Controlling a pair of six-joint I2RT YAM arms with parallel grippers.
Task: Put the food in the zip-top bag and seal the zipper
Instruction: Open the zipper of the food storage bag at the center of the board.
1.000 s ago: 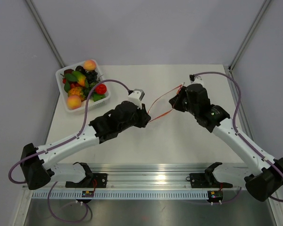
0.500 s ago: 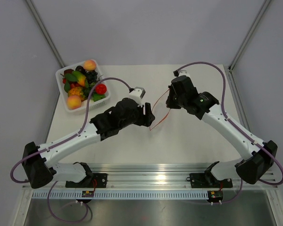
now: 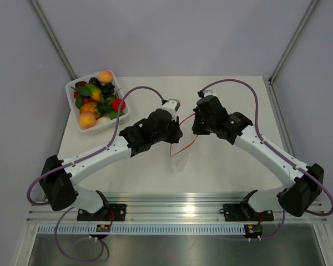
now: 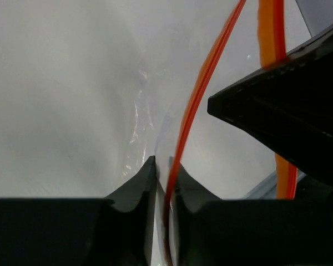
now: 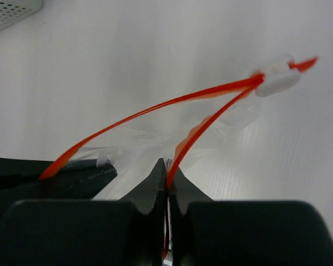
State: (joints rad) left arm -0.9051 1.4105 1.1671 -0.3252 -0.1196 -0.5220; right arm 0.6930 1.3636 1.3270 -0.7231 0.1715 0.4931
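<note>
Top external view: I have both arms meeting over the middle of the white table point(image 3: 238, 166), the zip-top bag point(image 5: 139, 141) strung between them above the surface. Its lower part sags toward the tabletop, though I cannot tell whether it touches.

The left gripper point(image 4: 162, 169) is pressed together on the bag's rim, with the film and one red strand of the zipper point(image 5: 155, 108) running down between its fingers point(image 4: 136, 191). The right gripper point(image 5: 166, 169) is likewise pinched on the other red strand. The two strands spread apart between the grippers, so the mouth gapes, and they join again at a small white slider point(image 5: 276, 79) near the far end.

The food sits apart from the bag in a white perforated tray point(image 3: 84, 78) at the table's far left corner. I can see the red round fruit point(image 3: 119, 104) by the tray's right wall and a peach point(image 3: 105, 76) at its far end, among darker pieces. The left arm's purple cable loops over the tray's near right corner. White tabletop shows from the bag out to the right and near edges.
</note>
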